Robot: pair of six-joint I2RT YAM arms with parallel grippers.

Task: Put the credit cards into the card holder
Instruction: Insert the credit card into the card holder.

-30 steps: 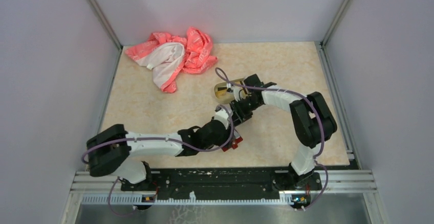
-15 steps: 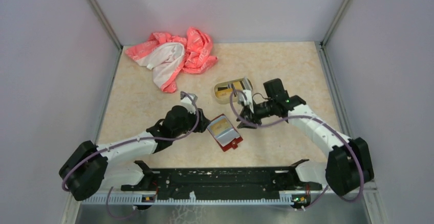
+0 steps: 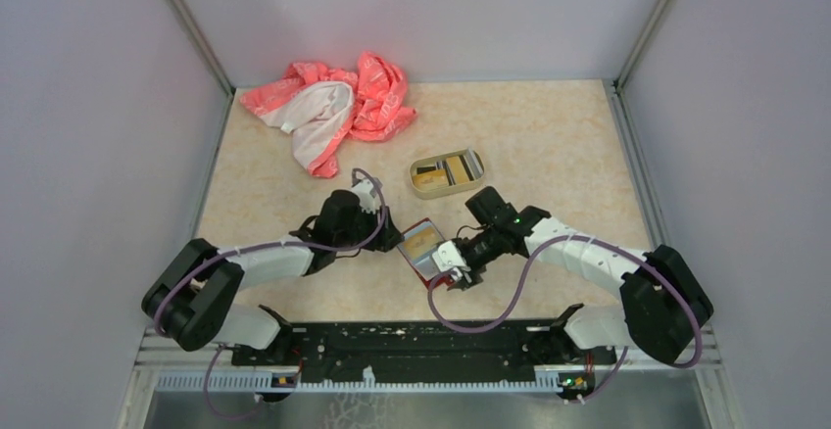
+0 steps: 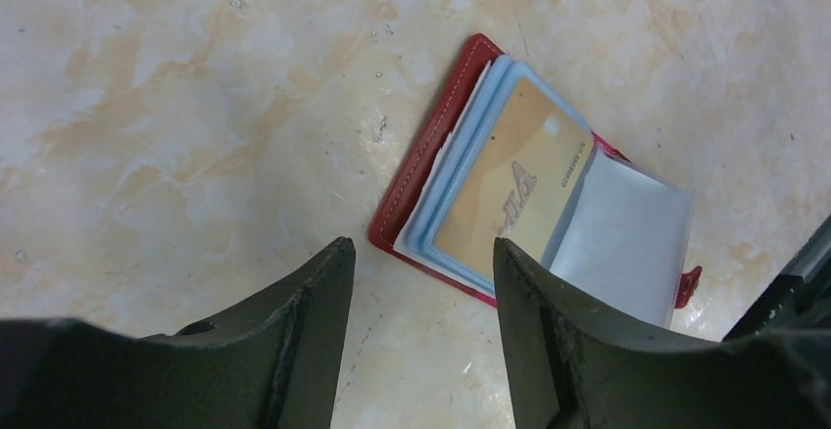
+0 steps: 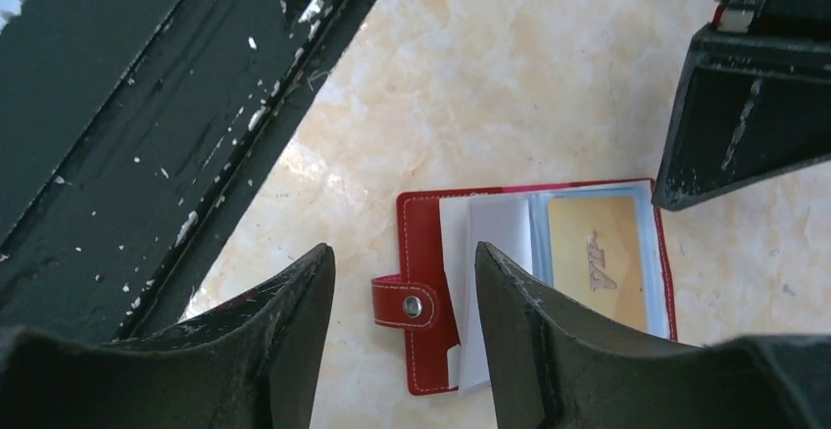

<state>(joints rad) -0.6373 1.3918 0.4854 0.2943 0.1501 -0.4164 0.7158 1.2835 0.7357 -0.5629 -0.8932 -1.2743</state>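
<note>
The dark-red card holder [image 3: 428,249] lies open on the table between both grippers, with a gold card [image 4: 514,192] in a clear sleeve and a pale sleeve page [image 5: 498,243] standing up. My left gripper [image 3: 391,241] is open and empty at its left edge; in the left wrist view my left gripper [image 4: 421,253] hovers just off the red corner [image 4: 419,160]. My right gripper [image 3: 456,262] is open and empty over the snap tab [image 5: 407,304] side. More credit cards [image 3: 453,168] lie in the tan tin tray [image 3: 418,180].
A pink and white cloth [image 3: 333,106] lies bunched at the back left. The black base rail [image 5: 118,106] runs close beside the right gripper. The left gripper's finger [image 5: 755,106] shows beyond the wallet in the right wrist view.
My right gripper has moved from beside the tin tray down to the wallet's near side. My left gripper has drawn off the wallet and now sits at its left edge. The wallet lies uncovered.
</note>
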